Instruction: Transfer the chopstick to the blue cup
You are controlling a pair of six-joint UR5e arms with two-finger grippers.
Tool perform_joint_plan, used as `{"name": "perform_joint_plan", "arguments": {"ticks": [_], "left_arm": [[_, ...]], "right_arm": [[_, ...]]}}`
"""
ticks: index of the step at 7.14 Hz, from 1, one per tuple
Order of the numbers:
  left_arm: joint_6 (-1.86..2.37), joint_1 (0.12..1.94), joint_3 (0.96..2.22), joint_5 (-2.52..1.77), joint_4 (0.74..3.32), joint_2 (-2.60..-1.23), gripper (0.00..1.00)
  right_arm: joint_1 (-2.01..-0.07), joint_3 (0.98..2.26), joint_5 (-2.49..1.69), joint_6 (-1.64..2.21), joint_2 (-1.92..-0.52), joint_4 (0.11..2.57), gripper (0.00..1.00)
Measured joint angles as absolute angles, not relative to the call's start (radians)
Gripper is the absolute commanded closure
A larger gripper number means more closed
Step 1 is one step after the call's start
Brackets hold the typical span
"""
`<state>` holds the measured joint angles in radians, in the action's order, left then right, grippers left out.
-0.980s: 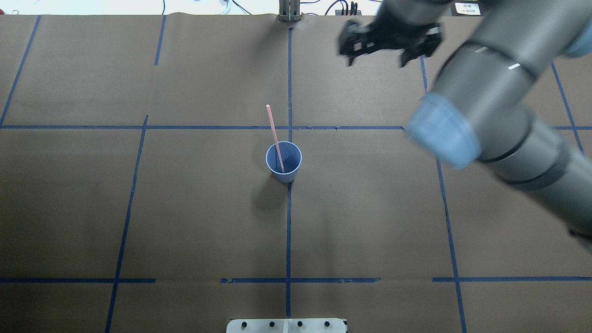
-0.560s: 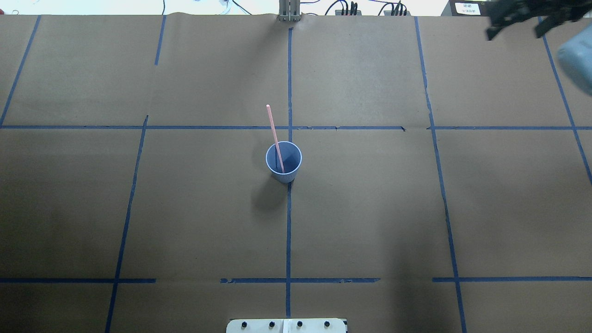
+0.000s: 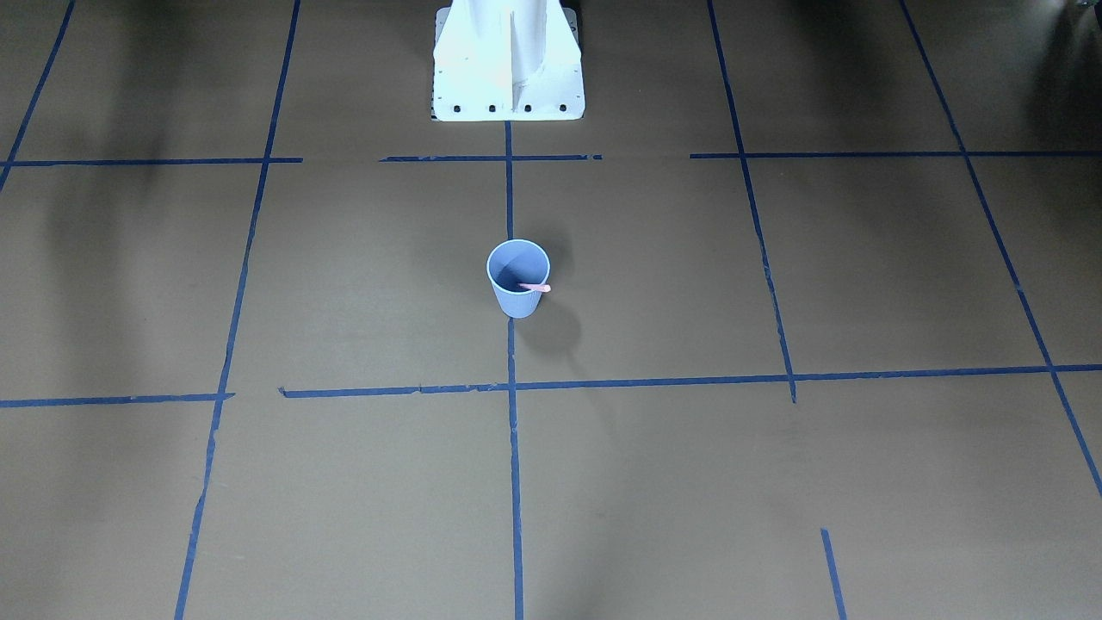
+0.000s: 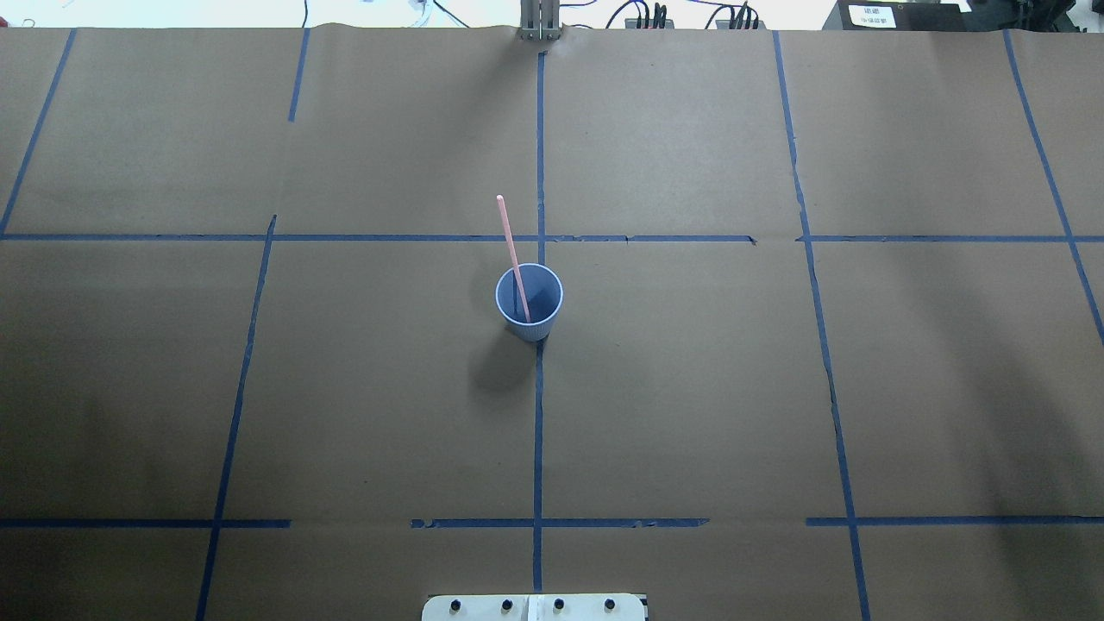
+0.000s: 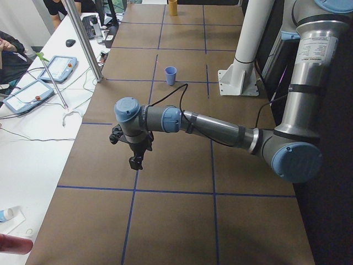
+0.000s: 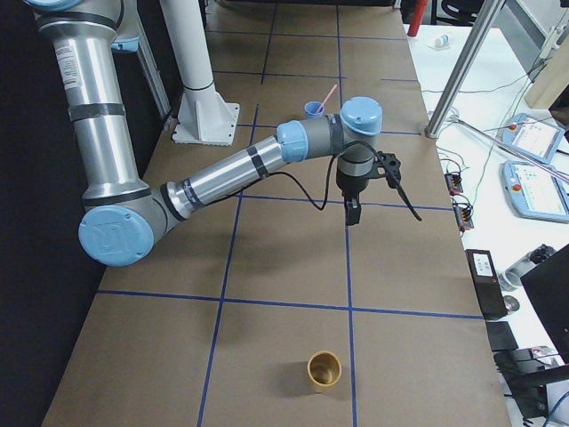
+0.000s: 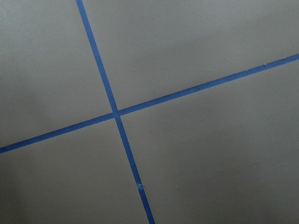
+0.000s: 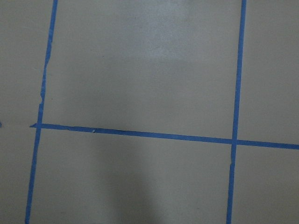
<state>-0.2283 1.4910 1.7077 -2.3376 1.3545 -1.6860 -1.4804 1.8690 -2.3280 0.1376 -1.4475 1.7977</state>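
The blue cup (image 4: pixel 529 297) stands upright at the table's middle, on a blue tape line. One pink chopstick (image 4: pixel 511 240) stands in it and leans over the far rim. The cup (image 3: pixel 517 277) and a short pink tip (image 3: pixel 535 288) also show in the front view. My left gripper (image 5: pixel 135 161) shows only in the left side view, far from the cup (image 5: pixel 171 75), and it is open. My right gripper (image 6: pixel 352 213) shows only in the right side view, away from the cup (image 6: pixel 314 109), and I cannot tell if it is open. Both wrist views show only bare paper and tape.
A yellow-brown cup (image 6: pixel 324 369) stands near the table's right end; it also shows in the left side view (image 5: pixel 173 6). The robot's white base (image 3: pixel 508 60) is at the near edge. Operator desks with tablets (image 5: pixel 58 69) run along the far side.
My right arm and gripper have swung rightward out of the overhead view. The blue cup and the chopstick in it have not moved.
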Motion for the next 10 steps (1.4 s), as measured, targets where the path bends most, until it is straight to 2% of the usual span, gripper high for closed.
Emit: {"name": "perform_joint_plan", "arguments": {"ticks": [3,5,10], "left_arm": [[-0.231,1.49,1.696,-2.337,1.354,-1.677,0.0],[-0.236,1.49,1.689,-2.337,1.355,-1.647,0.0],[-0.239,1.528,1.62,-2.339,1.37,-1.605,0.0]], "right_arm": [[-1.49,1.727,-2.352,0.135,-1.576,1.625,0.0],[-1.514,1.697,-2.388,0.145,-1.627,1.518,0.0],[-1.564,1.664,-2.435,0.148,-1.638,1.505,0.0]]}}
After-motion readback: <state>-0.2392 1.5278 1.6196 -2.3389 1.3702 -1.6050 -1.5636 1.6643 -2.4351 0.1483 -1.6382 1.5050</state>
